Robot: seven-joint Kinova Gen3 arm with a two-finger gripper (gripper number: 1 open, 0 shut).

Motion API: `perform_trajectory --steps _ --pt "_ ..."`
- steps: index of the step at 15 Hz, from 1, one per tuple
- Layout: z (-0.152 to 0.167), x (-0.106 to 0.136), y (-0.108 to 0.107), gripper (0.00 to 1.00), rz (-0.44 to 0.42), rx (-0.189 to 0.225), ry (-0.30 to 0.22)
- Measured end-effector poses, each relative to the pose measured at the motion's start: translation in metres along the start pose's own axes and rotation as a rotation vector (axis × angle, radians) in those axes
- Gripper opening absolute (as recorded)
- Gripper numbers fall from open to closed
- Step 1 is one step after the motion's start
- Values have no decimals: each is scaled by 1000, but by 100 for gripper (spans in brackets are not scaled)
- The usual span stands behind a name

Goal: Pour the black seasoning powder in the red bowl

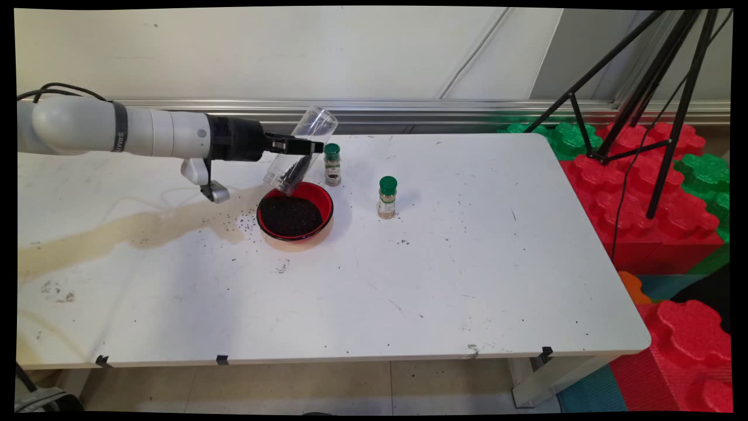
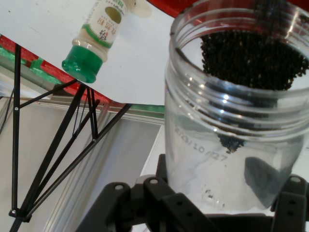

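Observation:
My gripper (image 1: 307, 146) is shut on a clear plastic jar (image 1: 299, 151), held tilted with its mouth down over a red bowl (image 1: 295, 211) full of small black seeds. A heap of black seeds still lies inside the jar (image 2: 227, 145) near its mouth. In the hand view the jar fills the right side, with the seeds inside it seen near its open mouth. One black finger pad (image 2: 260, 176) presses on the jar's wall. Two small green-capped spice bottles stand close by: one (image 1: 332, 165) just behind the bowl, one (image 1: 387, 197) to its right.
Loose black seeds and a long brownish stain (image 1: 134, 231) lie on the white table (image 1: 438, 280) left of the bowl. A black tripod (image 1: 648, 93) stands over red and green foam blocks (image 1: 648, 193) off the table's right edge. The second spice bottle (image 2: 96, 38) shows in the hand view.

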Motion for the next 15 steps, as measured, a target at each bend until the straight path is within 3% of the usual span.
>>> perform_trajectory --steps 15 --pt "2 0 -11 0 136 16 -39"
